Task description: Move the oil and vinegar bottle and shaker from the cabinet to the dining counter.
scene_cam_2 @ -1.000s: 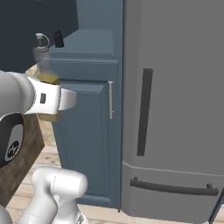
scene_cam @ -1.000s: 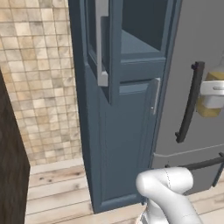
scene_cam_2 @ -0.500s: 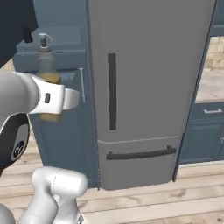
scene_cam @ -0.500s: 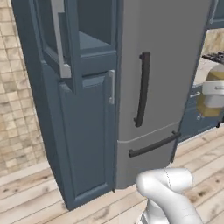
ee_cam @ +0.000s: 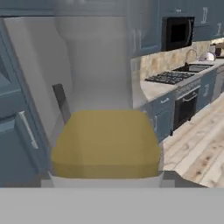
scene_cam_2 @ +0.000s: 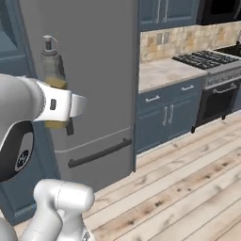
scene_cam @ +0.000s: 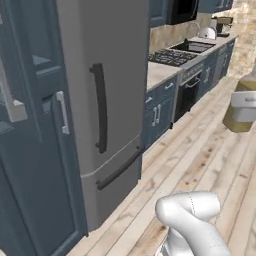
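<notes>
One bottle is up in the air: the oil and vinegar bottle (scene_cam_2: 52, 75), clear-walled and filled with yellow-olive liquid in its lower half, sits pinched between the jaws of the gripper (scene_cam_2: 63, 110). It stands upright, long axis vertical, narrow neck and pale stopper pointing at the ceiling above the jaws. From the left base view the same bottle (scene_cam: 241, 105) shows at the right edge, with the white gripper (scene_cam: 244, 106) wrapped across its middle. Looking along the hand, the yellow liquid (ee_cam: 106, 142) fills the space right ahead of the jaws, the clear upper part rising above it.

Directly behind the bottle stands a tall grey fridge (scene_cam_2: 89, 80) with dark bar handles. To one side of it is the slate-blue cabinet (scene_cam: 35, 150), door and grey handle in sight. On the other side run low blue cupboards (scene_cam_2: 167, 115) under a pale counter (scene_cam_2: 164, 73), then a stove (scene_cam_2: 209, 59) with an oven below. A wooden floor (scene_cam_2: 188, 183) stretches underneath.

Compared with a second ago, the whole view has swung away from the cabinet front toward the fridge and kitchen run, so the base has turned; the bottle stays clamped in the same pinch.
</notes>
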